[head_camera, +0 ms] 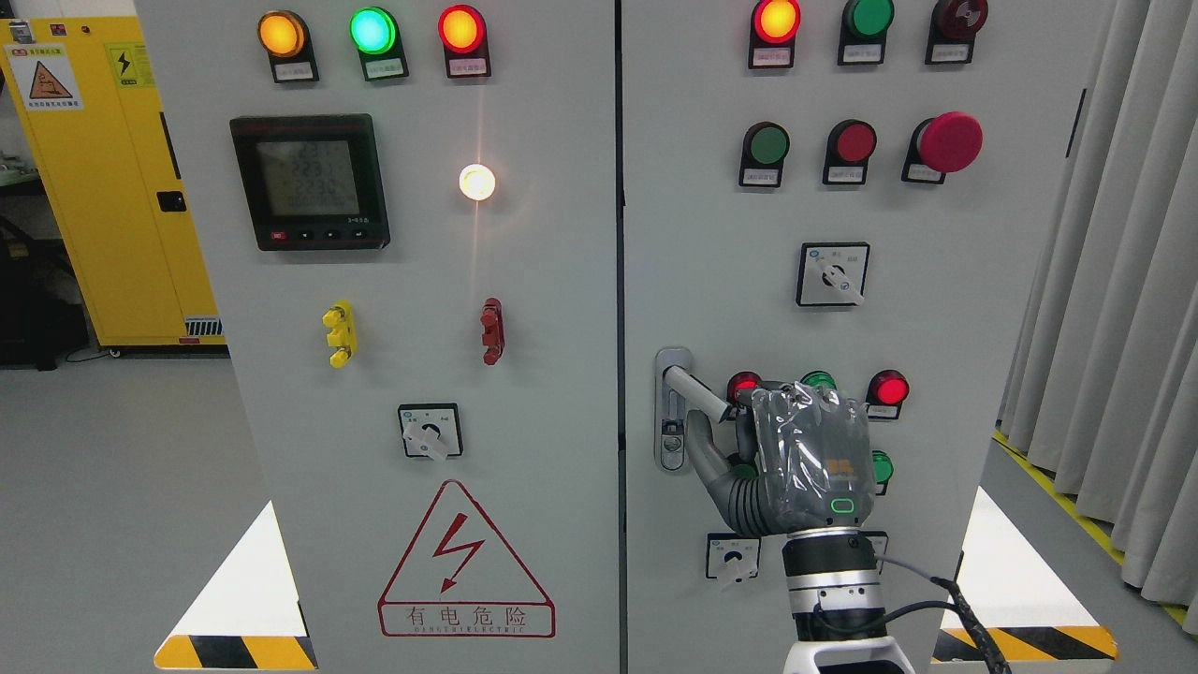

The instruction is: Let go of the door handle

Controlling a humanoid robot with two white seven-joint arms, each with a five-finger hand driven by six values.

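Door handle [694,389]: a slim grey lever that juts right and slightly down from a tall oval grey lock plate [671,409], just right of the seam between the two doors, in the lower middle of the frame. A round keyhole sits low on the plate.

Largest in view is the pale grey electrical cabinet [562,281], with two doors side by side filling most of the frame. At the far left stands a yellow cabinet [122,187]; at the far right hang grey curtains [1104,281]. A red-outlined lightning warning triangle [465,562] is at the lower left door's bottom, and a black meter with a grey screen [309,183] is at its upper left.

The right robot hand [749,440], wrapped in clear plastic, rises from the bottom edge right of the middle. Its fingers curl around the free end of the lever, thumb below it, so it holds the door handle.

Counted: three lamps along the top of the left door, amber, green and red, plus one glowing white lamp [477,182] below them. Three rotary selector switches show, one on the left door and two on the right. One large red mushroom button [949,141] sits at the upper right. Two terminal blocks, one yellow and one dark red, sit mid-left.
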